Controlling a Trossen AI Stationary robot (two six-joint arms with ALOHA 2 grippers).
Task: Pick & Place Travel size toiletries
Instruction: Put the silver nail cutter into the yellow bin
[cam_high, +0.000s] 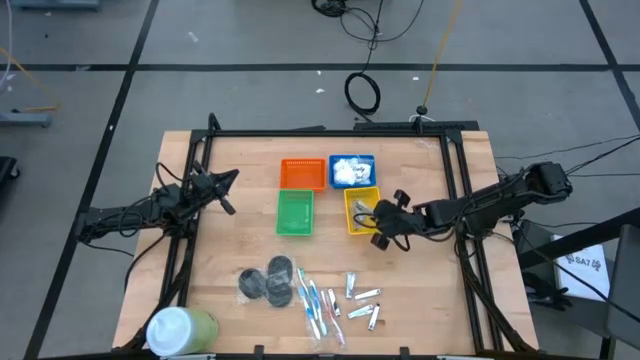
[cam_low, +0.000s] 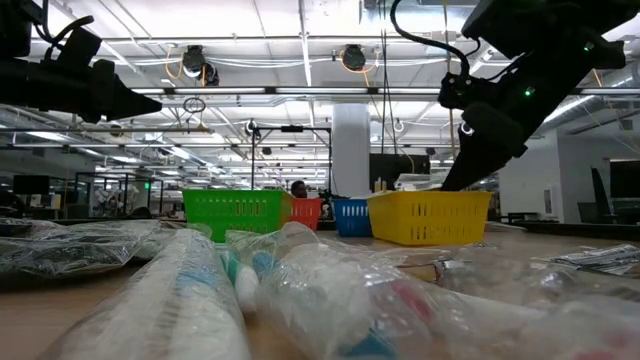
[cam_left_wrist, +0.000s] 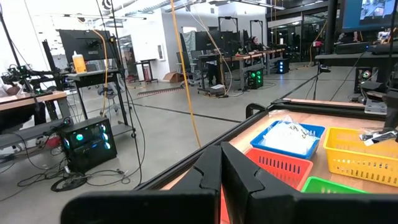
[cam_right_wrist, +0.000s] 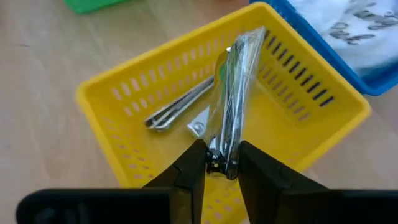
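My right gripper (cam_right_wrist: 222, 163) hangs over the yellow basket (cam_high: 362, 212), shut on a silver clipper in a clear wrapper (cam_right_wrist: 235, 93). Another clipper (cam_right_wrist: 177, 109) lies on that basket's floor. White packets (cam_high: 350, 170) fill the blue basket (cam_high: 368, 160). Near the table's front edge lie dark round discs (cam_high: 268, 280), toothbrushes (cam_high: 318, 305) and several more wrapped clippers (cam_high: 362, 300). My left gripper (cam_high: 228, 180) waits shut above the table's left side, pointing level. My right gripper pinches the wrapped clipper's near end (cam_right_wrist: 222, 155) between its two fingers. The fingers slant down from the table's right side and lie in line with the clipper. The clipper sticks out ahead of the fingertips over the inside of the yellow basket.
An orange basket (cam_high: 302, 173) and a green basket (cam_high: 294, 212) stand left of the blue and yellow ones. A big white-and-green tub (cam_high: 182, 330) lies at the front left corner. Bare wood lies between the baskets and the front items.
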